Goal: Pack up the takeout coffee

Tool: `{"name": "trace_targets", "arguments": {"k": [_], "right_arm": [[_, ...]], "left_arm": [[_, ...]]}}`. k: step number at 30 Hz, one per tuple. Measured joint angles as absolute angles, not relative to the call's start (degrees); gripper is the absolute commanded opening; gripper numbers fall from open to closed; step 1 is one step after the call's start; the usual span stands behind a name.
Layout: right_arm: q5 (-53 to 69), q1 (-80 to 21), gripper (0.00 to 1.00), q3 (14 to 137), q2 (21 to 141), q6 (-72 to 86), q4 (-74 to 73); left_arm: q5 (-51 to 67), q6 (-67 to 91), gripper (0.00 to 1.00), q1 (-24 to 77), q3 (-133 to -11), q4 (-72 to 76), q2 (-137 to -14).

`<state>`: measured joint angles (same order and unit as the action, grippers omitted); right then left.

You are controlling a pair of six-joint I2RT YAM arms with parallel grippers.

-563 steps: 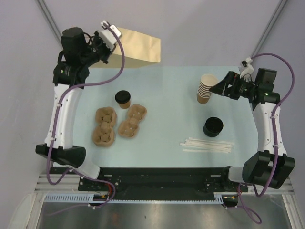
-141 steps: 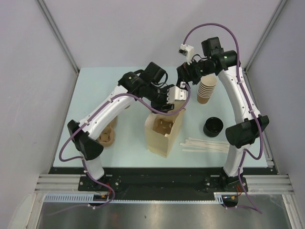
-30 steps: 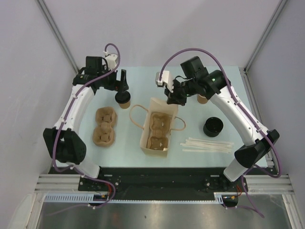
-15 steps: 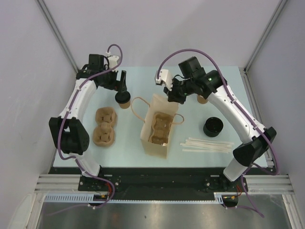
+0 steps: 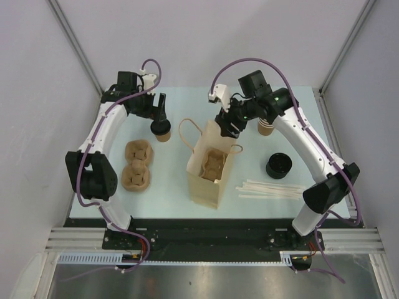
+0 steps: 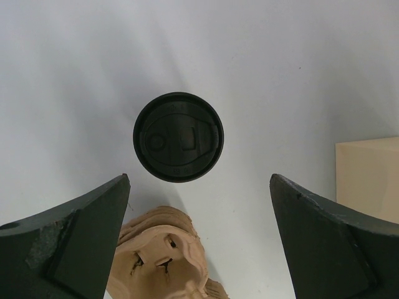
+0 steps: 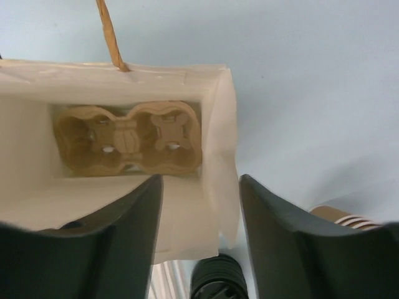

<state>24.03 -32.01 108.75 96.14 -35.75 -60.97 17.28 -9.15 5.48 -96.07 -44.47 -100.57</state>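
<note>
Tan-brown paper and a round black lid for the takeout coffee (image 5: 162, 129) (image 6: 178, 136). Standing upright at the far left of the tabletop (image 5: 187, 106), long axis vertical, lid up and squarely facing the left wrist camera. Embossed marks on the lid, too faint to read.

Directly above it, the left tool (image 5: 158, 114) (image 6: 198, 182), spread wide, fingers well clear of the lid on both sides, gripping nothing. Just nearer than the cup, 1 moulded pulp carrier (image 5: 137, 165) (image 6: 163, 255) with 2 wells, lying flat on the tabletop.

Right of the cup, 1 tan paper bag (image 5: 202, 190) (image 7: 225, 118), standing with its mouth open and a twisted paper handle (image 7: 111, 37) at the rim. Flat in its bottom, a second 2-well pulp carrier (image 5: 214, 165) (image 7: 128, 138).

Over the bag's far rim, the right tool (image 5: 225, 128) (image 7: 201, 182), fingers parted, the rim's edge in the gap, nothing clamped.

Beyond it, 1 stack of lidless tan cups (image 5: 267, 126), partly hidden by the right arm. Nearer, 1 stack of black lids (image 5: 278, 165), and next to the bag a loose row of white sticks (image 5: 271, 189).
</note>
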Motion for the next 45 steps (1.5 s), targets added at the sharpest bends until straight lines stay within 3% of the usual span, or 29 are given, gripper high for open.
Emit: {"name": "trace_targets", "arguments": {"k": [5,13,18,30,45], "right_arm": [[25.0,-32.4,0.67,112.6,96.2,-32.7,-60.2],[28.6,-36.5,0.18,117.5,96.0,-30.6,-58.1],[29.9,-38.0,0.02,110.0,95.9,-33.1,-58.5],[35.0,-38.0,0.00,91.9,96.1,-58.3,-57.6],[35.2,-38.0,0.00,96.1,99.8,-106.9,-73.5]], "left_arm": [[17.3,-9.1,1.00,5.5,-96.0,-44.3,-100.6],[17.2,-9.0,0.99,5.5,-93.1,-43.4,-100.0],[17.1,-8.5,0.99,5.5,-90.5,-42.4,-98.1],[17.1,-8.5,0.99,5.5,-84.7,-40.5,-93.0],[17.2,-8.4,1.00,5.5,-83.4,-39.5,-91.9]]}}
